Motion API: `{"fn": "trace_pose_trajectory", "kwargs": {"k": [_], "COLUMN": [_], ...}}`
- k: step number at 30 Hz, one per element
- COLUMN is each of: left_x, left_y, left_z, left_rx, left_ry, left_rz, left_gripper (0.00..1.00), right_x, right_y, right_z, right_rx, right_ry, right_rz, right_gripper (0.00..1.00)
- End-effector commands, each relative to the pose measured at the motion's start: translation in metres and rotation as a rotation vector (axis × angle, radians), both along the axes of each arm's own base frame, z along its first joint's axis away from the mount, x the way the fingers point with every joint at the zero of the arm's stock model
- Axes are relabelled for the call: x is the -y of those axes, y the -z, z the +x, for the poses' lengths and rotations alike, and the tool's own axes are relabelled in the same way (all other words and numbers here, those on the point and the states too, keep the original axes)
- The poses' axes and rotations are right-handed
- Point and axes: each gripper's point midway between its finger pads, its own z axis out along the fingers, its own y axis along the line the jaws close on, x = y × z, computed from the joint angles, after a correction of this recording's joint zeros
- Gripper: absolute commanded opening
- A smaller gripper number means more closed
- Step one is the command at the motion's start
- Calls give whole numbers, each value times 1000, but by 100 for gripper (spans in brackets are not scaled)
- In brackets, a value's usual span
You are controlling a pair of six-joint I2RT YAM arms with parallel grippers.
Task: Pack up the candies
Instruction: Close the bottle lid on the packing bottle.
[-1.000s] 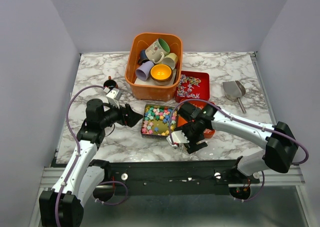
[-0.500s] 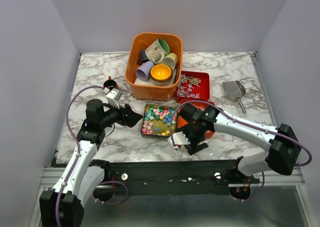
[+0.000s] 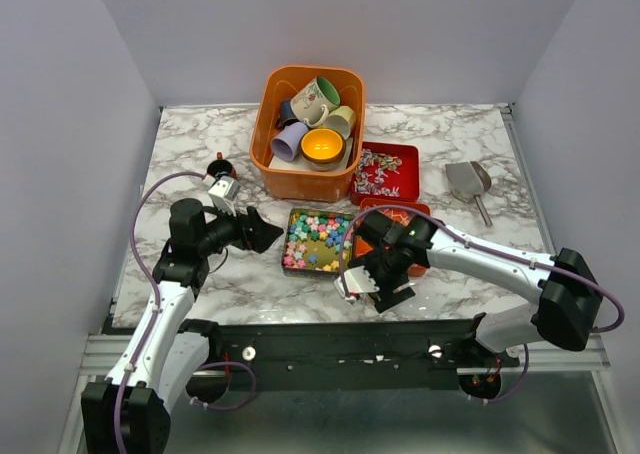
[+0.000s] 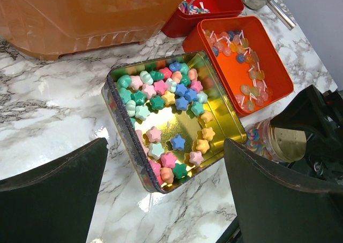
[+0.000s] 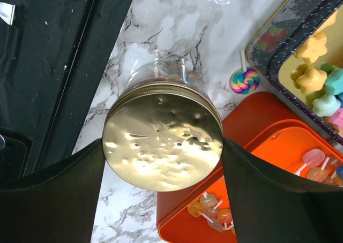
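A tin partly filled with star sweets is seen on the marbled table, and everything else is placed from it. The left gripper is held just left of the tin, pointed at it, with its jaws spread wide and nothing between them. The right gripper is found off the tin's near right corner, its jaws closed against both sides of the gold lid of a jar. Coloured sweets are seen through the jar's glass; whether the jar is lifted or resting cannot be told. A single swirl lollipop is lying on the table between the jar and the tin. Just right of the tin an orange tray is set, holding small sweets on sticks. Behind and to the right of the tin a red tray is placed, with speckled sweets heaped at its left side. Directly behind the tin an orange basket is filled with mugs. A metal scoop is lying well to the right of the tin, beyond both trays
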Motion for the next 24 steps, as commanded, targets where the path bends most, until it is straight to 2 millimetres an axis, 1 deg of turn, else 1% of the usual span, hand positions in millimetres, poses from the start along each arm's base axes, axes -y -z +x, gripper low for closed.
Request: {"fn": "trace_pose_trajectory", "kwargs": {"k": [1,3,8,10,13,15,17,18,20,21,22,24], "left_x": [3,4,5,5,7,9,11,15,20,26,29,36], "left_y": [-1,-2,-3,-3,-6,-10,-13,-17,-19,-22,-21,-24], "left_z": [-3,-2,0,1,0,-2,-3,-7,-12,-16,-20,-26], "left_rx": [13,13,20,19,25,49,74,98,130,167,177,221], "left_ry": [26,32,37,39,55,71,80,102,131,170,193,240], "left_rz": [-21,-23,-20,-23,-24,-13,-6,-4,11,34,45,67], "left_gripper": [99,99,99,99,99,99,99,99,99,99,99,99], "right_x": [10,12,15,16,15,10,7,4,5,6,11,17], "right_y": [13,14,15,14,11,3,-4,-10,-14,-15,-14,-14], "right_z": [-4,-5,-8,-8,-7,-4,-2,-1,-3,-2,-5,-3], "right_rx": [4,4,-2,-1,5,15,16,20,10,8,-2,11], "right_ry": [6,9,12,15,30,52,69,70,65,60,59,59], "right_rz": [-37,-42,-44,-43,-34,-14,-4,8,-3,-14,-35,-58], "right_gripper": [87,89,89,91,96,99,100,100,100,100,100,100]}}
